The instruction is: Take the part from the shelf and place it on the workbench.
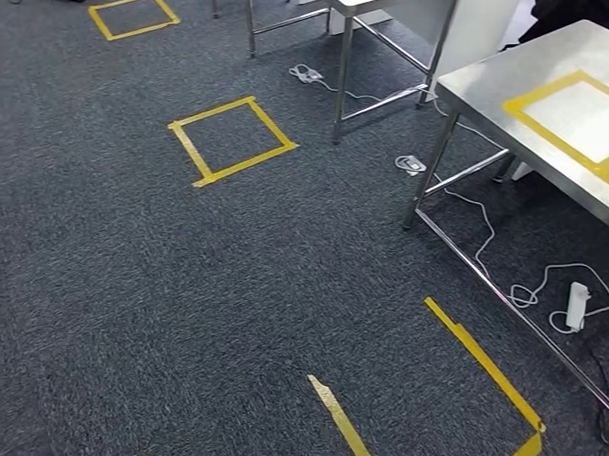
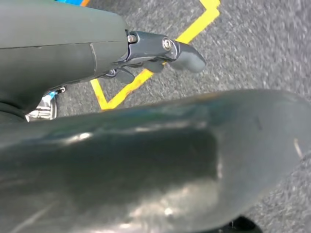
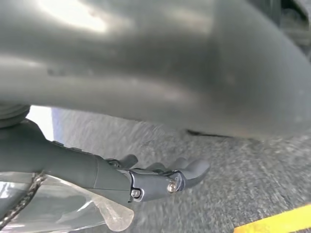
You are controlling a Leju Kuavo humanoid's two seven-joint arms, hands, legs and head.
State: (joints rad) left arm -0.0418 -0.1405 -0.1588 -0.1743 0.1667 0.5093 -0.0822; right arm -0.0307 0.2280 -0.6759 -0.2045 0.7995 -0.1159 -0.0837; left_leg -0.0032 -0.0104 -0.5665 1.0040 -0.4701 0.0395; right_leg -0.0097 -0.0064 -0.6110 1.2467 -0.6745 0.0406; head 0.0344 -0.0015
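dark carpet (image 1: 208, 285), steel workbench (image 1: 488, 84); right hand (image 3: 154, 179) empty with a clear bag (image 3: 73, 208) against it, left hand (image 2: 161, 53) empty.

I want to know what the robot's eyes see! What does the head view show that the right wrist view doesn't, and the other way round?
Head view: a shiny steel table marked with a yellow tape rectangle, a white power adapter with its cable on the floor, and a yellow tape square. Right wrist view: the robot's grey right hand with a clear plastic bag against it. Both: dark grey carpet and yellow tape.
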